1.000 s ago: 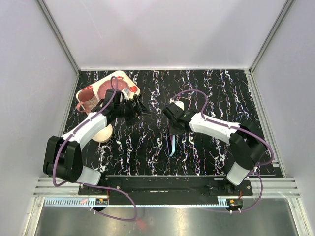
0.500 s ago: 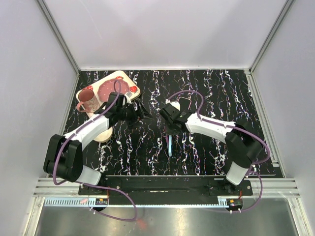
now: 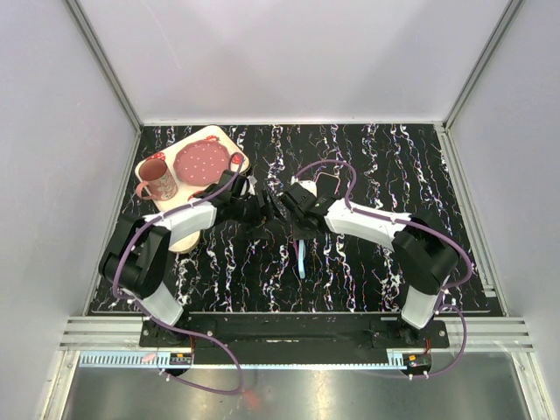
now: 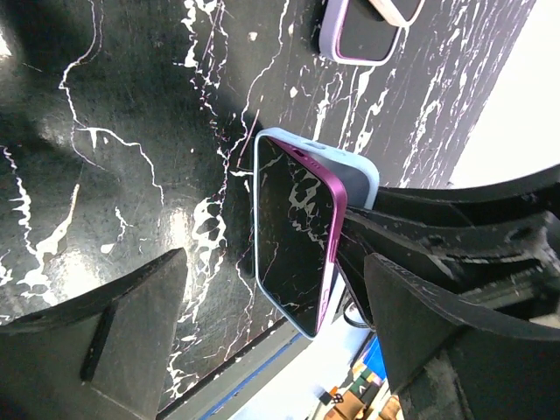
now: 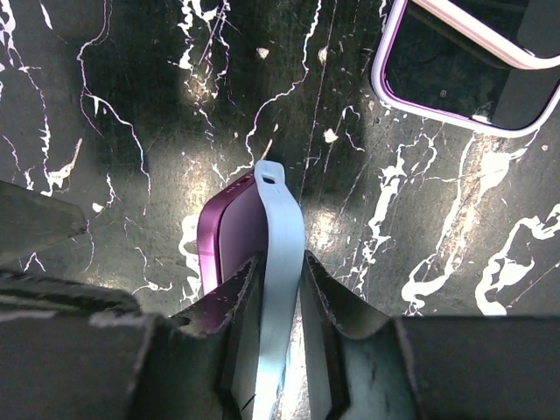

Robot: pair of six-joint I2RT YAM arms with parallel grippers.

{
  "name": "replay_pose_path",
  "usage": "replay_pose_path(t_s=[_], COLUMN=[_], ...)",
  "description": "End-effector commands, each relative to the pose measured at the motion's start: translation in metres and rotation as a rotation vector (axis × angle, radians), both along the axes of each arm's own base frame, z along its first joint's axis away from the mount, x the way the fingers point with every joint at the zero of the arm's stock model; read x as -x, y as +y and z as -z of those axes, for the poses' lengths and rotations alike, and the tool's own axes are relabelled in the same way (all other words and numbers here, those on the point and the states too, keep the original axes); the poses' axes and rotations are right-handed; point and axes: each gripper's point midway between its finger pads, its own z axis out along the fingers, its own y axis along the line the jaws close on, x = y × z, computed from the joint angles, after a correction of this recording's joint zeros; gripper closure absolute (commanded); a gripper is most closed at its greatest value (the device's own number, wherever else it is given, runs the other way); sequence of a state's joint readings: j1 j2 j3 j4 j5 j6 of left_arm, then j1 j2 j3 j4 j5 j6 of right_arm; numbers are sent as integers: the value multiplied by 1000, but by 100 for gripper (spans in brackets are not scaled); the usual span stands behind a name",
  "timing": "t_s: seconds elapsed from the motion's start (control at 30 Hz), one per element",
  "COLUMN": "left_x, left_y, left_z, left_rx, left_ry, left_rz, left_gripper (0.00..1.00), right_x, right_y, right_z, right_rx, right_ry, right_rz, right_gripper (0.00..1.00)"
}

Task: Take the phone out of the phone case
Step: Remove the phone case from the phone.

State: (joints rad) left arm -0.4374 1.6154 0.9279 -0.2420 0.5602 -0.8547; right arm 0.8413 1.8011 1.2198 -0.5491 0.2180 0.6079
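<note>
The phone [image 5: 229, 229], magenta with a dark screen, stands on edge in its pale blue phone case [image 5: 282, 219]. My right gripper [image 5: 282, 293] is shut on the case's wall, and the phone's top corner leans out of the case to the left. From the left wrist, the phone's screen [image 4: 293, 232] faces me with the case [image 4: 360, 171] behind it. My left gripper [image 4: 280, 341] is open, its fingers on either side of the phone's near end and clear of it. From above, the two grippers [image 3: 271, 210] [image 3: 299, 229] meet over the phone [image 3: 302, 258].
A second phone in a lilac case [image 5: 464, 79] lies flat beyond the held one. At the back left a cream tray [image 3: 229, 140] carries a pink plate [image 3: 203, 160] and a mug [image 3: 157, 179]. A pale round object [image 3: 179, 238] sits under my left arm.
My left arm has swung right until its gripper reaches the phone, its jaws narrowing a little. The right gripper has shifted slightly left, keeping its hold on the case.
</note>
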Motion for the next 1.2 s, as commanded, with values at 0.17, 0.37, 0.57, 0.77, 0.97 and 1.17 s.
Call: replay_pose_path(t_s=[0.17,0.37,0.57,0.77,0.97,1.17], left_x=[-23,-17,-10,-10,1,11], left_y=[-16,-25,-30,-22,-23,-20], left_z=[-3,13,24,36,58,78], left_rx=[10,-51,-135,-243,-386,-456], left_ry=[17,66,102,109,155,197], left_rz=[-65,-62,-48,-78,-58,-58], left_gripper=[16,20,24,35,46,61], right_x=[35,35,34,30,22,21], right_y=[-6,-4,-1,4,12,15], right_z=[70,71,70,65,60,65], right_rx=[70,61,52,35,20,14], right_ry=[159,166,163,150,133,134], right_rz=[-41,-44,-49,-45,-38,-26], right_gripper=[68,66,66,66,66,65])
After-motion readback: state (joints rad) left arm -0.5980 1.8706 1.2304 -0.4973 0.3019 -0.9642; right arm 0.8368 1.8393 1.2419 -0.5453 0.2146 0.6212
